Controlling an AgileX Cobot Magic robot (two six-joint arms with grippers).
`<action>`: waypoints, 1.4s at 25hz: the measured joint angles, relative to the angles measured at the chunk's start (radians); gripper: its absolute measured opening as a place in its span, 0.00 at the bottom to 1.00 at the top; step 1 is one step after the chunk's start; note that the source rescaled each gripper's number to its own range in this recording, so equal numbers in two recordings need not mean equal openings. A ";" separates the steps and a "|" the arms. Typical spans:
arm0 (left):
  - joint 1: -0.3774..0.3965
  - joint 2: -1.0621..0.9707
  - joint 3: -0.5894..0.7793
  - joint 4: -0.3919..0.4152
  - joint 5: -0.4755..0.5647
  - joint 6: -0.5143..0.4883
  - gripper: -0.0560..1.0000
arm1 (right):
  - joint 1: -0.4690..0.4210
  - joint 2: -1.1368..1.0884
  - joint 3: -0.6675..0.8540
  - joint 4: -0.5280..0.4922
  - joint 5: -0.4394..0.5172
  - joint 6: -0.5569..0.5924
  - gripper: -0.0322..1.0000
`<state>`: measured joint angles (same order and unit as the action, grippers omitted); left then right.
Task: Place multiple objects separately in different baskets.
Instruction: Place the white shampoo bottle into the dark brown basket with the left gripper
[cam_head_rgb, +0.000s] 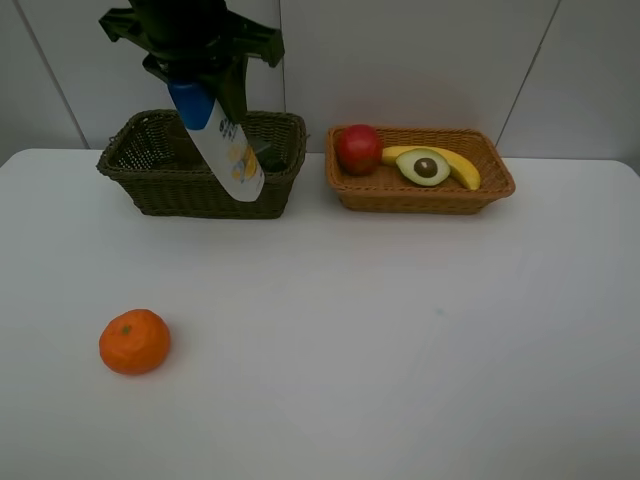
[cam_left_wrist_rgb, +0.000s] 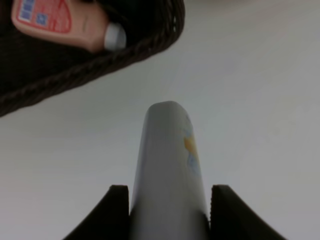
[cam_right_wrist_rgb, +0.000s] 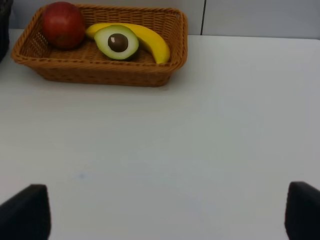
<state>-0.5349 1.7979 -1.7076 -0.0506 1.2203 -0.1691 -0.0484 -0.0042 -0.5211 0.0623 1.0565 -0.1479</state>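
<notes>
White blue-capped bottle (cam_head_rgb: 224, 140) clamped between left gripper (cam_left_wrist_rgb: 169, 200) jaws, cap end up at the fingers, base hanging tilted over dark olive basket (cam_head_rgb: 150, 185) front rim. Pink bottle (cam_left_wrist_rgb: 60, 20) lying inside, beyond the jaws. Right gripper (cam_right_wrist_rgb: 167, 212) jaws spread wide, gripping nothing, above bare table (cam_right_wrist_rgb: 200, 140).

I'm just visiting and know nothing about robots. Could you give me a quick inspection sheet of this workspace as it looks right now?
Surface: white table, plain.
Job's things: orange alone on the table; apple, banana and avocado half in the tan basket; pink bottle lying in the dark basket.
Clutter: nothing seen.
Grippers: left gripper holds the white bottle by its blue-capped end, tilted, over the dark basket's front edge; right gripper has its jaws wide apart over bare table, holding nothing.
Cables: nothing seen.
Surroundings: pale panelled wall behind the table.
</notes>
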 joint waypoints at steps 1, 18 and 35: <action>0.014 0.000 -0.016 0.003 0.002 0.013 0.50 | 0.000 0.000 0.000 0.000 0.000 0.000 0.99; 0.222 0.007 -0.117 0.122 0.013 0.261 0.50 | 0.000 0.000 0.000 0.000 0.000 0.000 0.99; 0.317 0.127 -0.117 0.197 -0.164 0.298 0.50 | 0.000 0.000 0.000 0.000 0.000 0.000 0.99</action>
<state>-0.2178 1.9249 -1.8246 0.1461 1.0562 0.1288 -0.0484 -0.0042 -0.5211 0.0623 1.0565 -0.1479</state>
